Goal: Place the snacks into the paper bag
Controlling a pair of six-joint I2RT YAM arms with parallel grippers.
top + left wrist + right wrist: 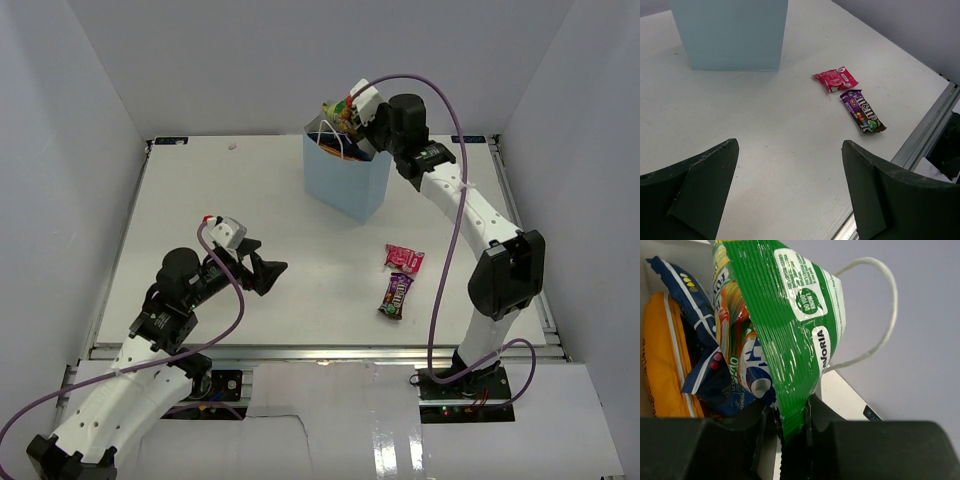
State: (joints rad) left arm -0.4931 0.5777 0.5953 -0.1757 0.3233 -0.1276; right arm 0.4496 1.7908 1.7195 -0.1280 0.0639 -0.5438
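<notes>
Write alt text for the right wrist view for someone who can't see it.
The right gripper pinches one end of a green packet at the mouth of the paper bag. An orange chip bag and a blue chip bag sit inside, and a white cord handle loops at the right.

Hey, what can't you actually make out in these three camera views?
Top view: the paper bag's inside, covered by the right gripper and the green packet it grips.
Left wrist view: the bag's top, cut off by the upper edge.
Right wrist view: the orange chip bag, cut by the left edge; the blue chip bag, partly behind the green packet.
Top view: print on the small pink packet, too small.
</notes>
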